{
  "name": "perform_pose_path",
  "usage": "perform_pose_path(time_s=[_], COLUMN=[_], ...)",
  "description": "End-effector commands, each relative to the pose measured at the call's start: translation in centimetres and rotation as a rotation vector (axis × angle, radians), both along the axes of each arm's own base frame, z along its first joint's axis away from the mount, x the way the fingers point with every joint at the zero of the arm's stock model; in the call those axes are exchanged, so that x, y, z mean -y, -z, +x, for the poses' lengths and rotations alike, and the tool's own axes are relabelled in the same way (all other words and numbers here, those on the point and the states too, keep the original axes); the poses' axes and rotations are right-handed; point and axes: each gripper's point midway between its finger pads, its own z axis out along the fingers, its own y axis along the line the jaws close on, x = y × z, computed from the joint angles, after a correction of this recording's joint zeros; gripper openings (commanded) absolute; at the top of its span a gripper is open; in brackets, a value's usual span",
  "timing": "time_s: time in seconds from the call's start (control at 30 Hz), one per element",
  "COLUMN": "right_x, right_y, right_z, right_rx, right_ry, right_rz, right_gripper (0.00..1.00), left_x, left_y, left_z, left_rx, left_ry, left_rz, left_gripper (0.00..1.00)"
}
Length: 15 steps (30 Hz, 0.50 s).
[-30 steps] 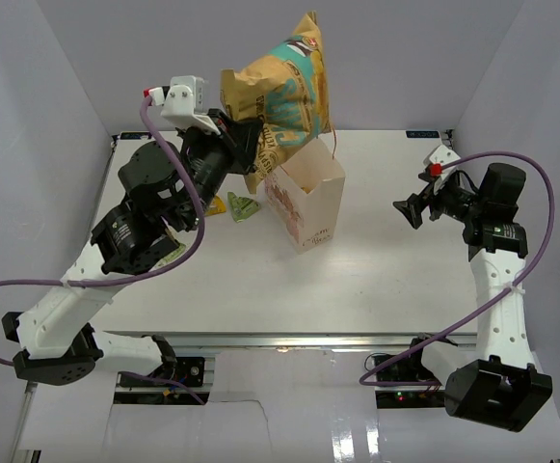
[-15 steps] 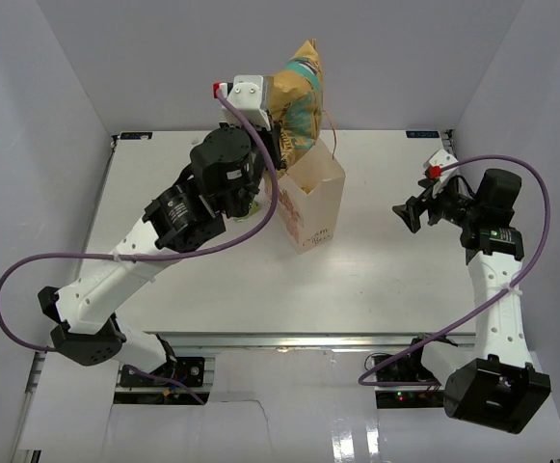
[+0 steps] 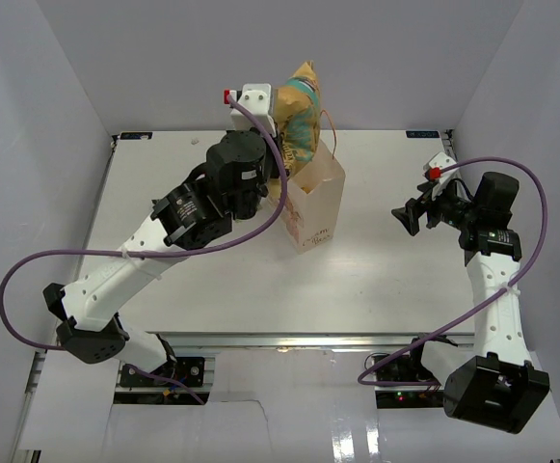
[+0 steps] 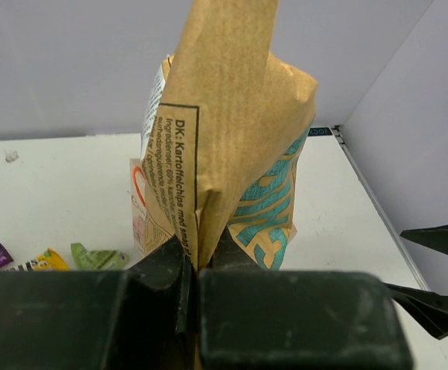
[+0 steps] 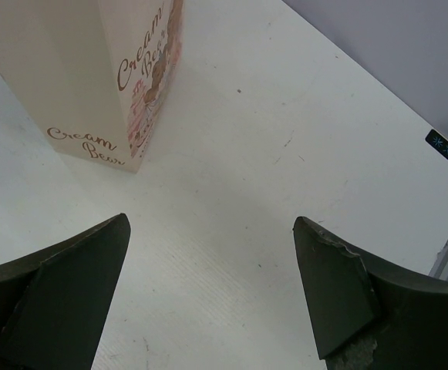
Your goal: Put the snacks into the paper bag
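Left pincer [image 4: 197, 262] pinching crisp packet [image 3: 297, 108] upright at paper bag [image 3: 315, 207] opening; right pincer [image 5: 210, 227] spread — apart from bag.

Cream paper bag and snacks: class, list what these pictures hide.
Contents of the cream paper bag: top view, yellow-brown crisp packet partly covers its opening.
Small purple, yellow and green candy wrappers: top view, left arm hides them; left wrist view, left gripper partly covers them.

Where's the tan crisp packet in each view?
Top external: tan, teal-printed crisp packet, top centre, at the mouth of the cream boxy paper bag with reddish print.
Left wrist: centre, pinched by left gripper.
Right wrist: not in view.
Shared landmark: the paper bag.
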Motion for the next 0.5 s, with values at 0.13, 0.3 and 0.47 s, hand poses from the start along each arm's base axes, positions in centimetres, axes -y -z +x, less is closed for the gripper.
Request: perform_pose_path(time_s=[0.13,0.3,0.47], right_x=[0.1,-0.1,-0.2], right_y=[-0.4,-0.3,0.0], right_z=[0.1,0.2,0.2], right_rx=[0.024,0.018,0.011], right_ry=[0.002,-0.003,-0.007], right_rz=[0.008,0.019,0.031], right_gripper=[0.92,0.92,0.92], left_x=[-0.2,0.3,0.5], left_y=[0.8,2.2,3.6], left_z=[-1.1,-1.8,-1.9], left_rx=[-0.080,-0.151,-0.209], left_ry=[0.015,0.047,0.040], left_rz=[-0.093,-0.105,-0.078], left_gripper=[0.00,0.00,0.00])
